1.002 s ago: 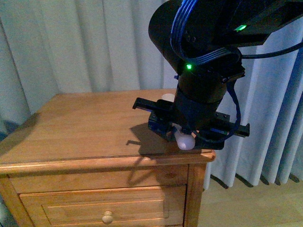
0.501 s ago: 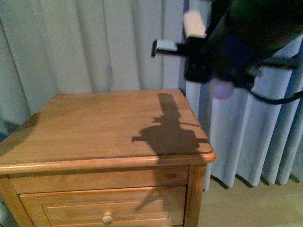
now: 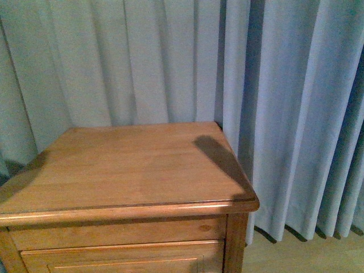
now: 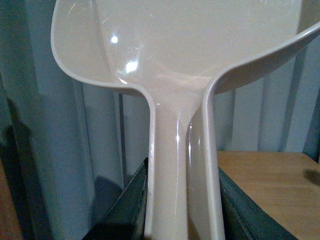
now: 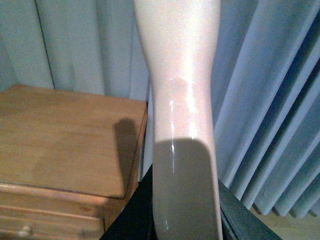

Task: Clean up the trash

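The left gripper [image 4: 182, 212] grasps the pale dustpan [image 4: 175, 50] by its handle. The right gripper [image 5: 185, 212] clamps the brush handle [image 5: 180, 75]. A wooden nightstand [image 3: 131, 165] stands against curtains [image 3: 170, 57].

Trash: not visible in any view; its place cannot be told.
Dustpan [image 4: 190, 35]: pale pink glossy plastic; a wide scoop with a raised, curved rim, narrowing into a long channelled handle.
Dustpan pose: held in the air before the curtain [image 4: 60, 150], hollow side facing the left wrist camera, handle clamped between two dark jaws; the scoop surface in view is smooth with small glints.
Brush [image 5: 182, 100]: only its pale pink, rounded, glossy handle shows, clamped between dark jaws, its near part in shadow.
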Available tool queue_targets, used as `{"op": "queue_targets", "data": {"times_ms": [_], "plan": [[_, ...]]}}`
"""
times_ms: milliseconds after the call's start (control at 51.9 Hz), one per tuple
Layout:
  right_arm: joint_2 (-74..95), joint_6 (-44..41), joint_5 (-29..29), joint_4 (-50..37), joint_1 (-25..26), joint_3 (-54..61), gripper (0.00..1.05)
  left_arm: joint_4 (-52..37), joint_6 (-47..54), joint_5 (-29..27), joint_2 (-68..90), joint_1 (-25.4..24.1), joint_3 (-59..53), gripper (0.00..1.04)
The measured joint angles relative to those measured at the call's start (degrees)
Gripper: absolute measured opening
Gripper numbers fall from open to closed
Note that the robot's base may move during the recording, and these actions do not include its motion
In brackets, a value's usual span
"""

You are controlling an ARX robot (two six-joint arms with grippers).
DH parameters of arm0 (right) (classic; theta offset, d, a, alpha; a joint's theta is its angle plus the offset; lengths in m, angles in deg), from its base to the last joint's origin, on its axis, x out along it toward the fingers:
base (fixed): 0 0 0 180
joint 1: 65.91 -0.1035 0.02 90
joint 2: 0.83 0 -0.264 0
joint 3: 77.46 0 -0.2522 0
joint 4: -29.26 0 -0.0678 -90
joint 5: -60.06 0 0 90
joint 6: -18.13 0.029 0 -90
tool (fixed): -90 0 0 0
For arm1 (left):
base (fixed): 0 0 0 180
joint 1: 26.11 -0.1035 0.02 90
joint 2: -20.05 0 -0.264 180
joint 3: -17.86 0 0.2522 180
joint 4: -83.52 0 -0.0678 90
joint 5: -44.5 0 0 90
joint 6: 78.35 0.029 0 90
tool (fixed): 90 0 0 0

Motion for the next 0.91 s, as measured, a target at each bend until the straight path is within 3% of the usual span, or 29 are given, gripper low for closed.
{"op": "queue_targets", "data": {"times_ms": [251,906], "plan": [[-8.83,-1.84,-3.30,-1.18,1.60,4.59,0.19,0.00,0.00,0.00,0.00,0.00,0.00,0.28],[-8.57,-2.16,-3.06,-1.31,1.77,4.96,0.18,-0.02,0.00,0.04,-0.28,-0.07,-0.15,0.28]]}}
